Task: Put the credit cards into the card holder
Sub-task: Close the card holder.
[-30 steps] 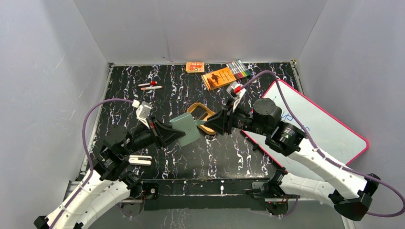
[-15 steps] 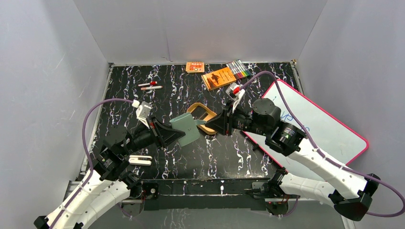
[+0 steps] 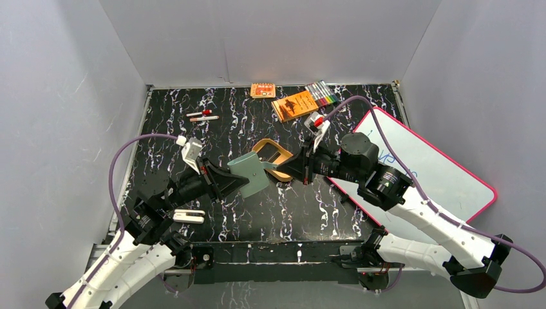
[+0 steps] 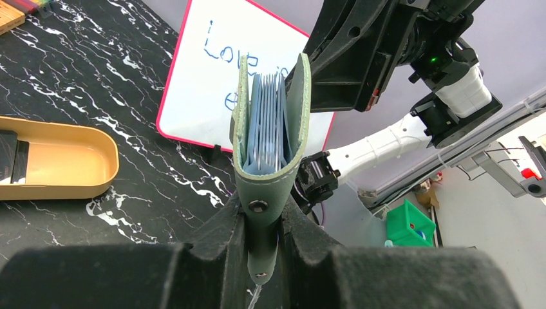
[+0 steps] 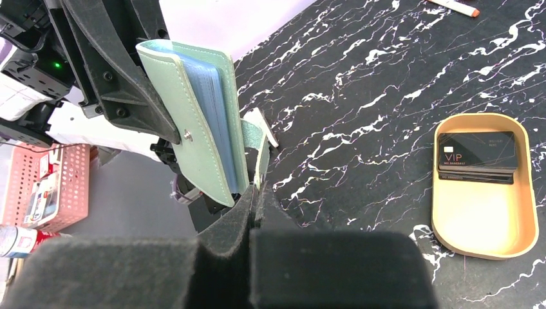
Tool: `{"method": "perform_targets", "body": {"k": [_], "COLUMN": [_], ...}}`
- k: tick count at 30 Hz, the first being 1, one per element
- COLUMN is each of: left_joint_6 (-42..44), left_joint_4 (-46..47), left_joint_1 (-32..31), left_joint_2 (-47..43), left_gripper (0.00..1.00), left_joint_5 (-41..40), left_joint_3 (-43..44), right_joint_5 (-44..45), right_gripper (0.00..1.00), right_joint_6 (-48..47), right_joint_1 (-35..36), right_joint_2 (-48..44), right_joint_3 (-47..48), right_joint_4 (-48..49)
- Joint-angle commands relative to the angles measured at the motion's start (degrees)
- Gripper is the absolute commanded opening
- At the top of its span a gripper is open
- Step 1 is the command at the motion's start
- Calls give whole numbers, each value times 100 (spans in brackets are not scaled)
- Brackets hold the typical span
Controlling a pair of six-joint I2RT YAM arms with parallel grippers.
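Left gripper (image 4: 264,225) and right gripper (image 5: 255,193) pinch the sage-green folding card holder (image 3: 250,174), dark flat credit cards (image 5: 476,153) all in tan oval tray (image 5: 484,241) (zero loaded).

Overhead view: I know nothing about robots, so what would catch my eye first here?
A green card holder held up mid-table, the left gripper clamped on its fold and the right gripper pinching its strap. Just behind it, black cards lie stacked in a tan tray.
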Motion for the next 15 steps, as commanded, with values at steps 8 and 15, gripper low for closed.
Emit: {"method": "perform_targets", "body": {"k": [8,15], "left_joint_6": [71,29], "left_joint_4": [-549,-1214], "left_joint_1": [-10,-10], "left_joint_2": [251,1004], "left_gripper": [0,0], "left_joint_5": [-719,-1453], "left_joint_3": [436,819], "right_joint_5": [-155,121], "right_gripper": [0,0], "right_joint_6": [-49,92], "right_joint_1": [-17,-14], "right_joint_2": [110,643], "right_joint_3": [398,568], "right_joint_4": [125,-44]}}
